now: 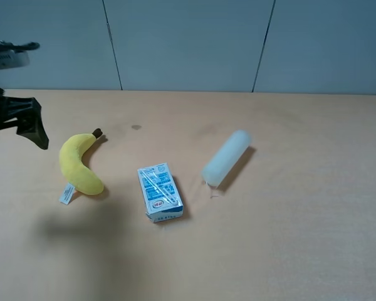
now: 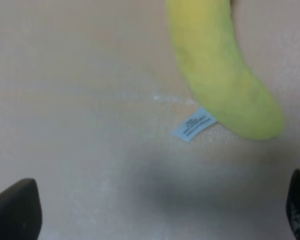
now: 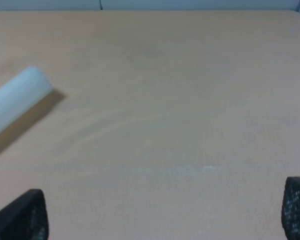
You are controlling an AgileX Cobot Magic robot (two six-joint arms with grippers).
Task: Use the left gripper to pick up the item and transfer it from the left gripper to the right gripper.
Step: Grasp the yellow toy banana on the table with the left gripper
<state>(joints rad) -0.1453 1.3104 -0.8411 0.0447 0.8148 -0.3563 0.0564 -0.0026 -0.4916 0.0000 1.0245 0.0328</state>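
The yellow plush banana (image 1: 79, 164) lies on the table at the left, with its brown stem (image 1: 98, 133) pointing to the back and its white tag (image 1: 66, 193) at the front end. My left gripper (image 1: 31, 125) hovers above the table just left of the banana. In the left wrist view its jaws are wide apart and empty (image 2: 157, 215), with the banana (image 2: 220, 65) and tag (image 2: 192, 124) ahead of them. My right gripper (image 3: 160, 215) is open and empty over bare table. It is out of the exterior high view.
A blue-white milk carton (image 1: 160, 192) lies near the middle front. A translucent pale cylinder (image 1: 227, 157) lies on its side right of it and also shows in the right wrist view (image 3: 17, 100). A grey panelled wall (image 1: 188, 44) stands behind the table's far edge.
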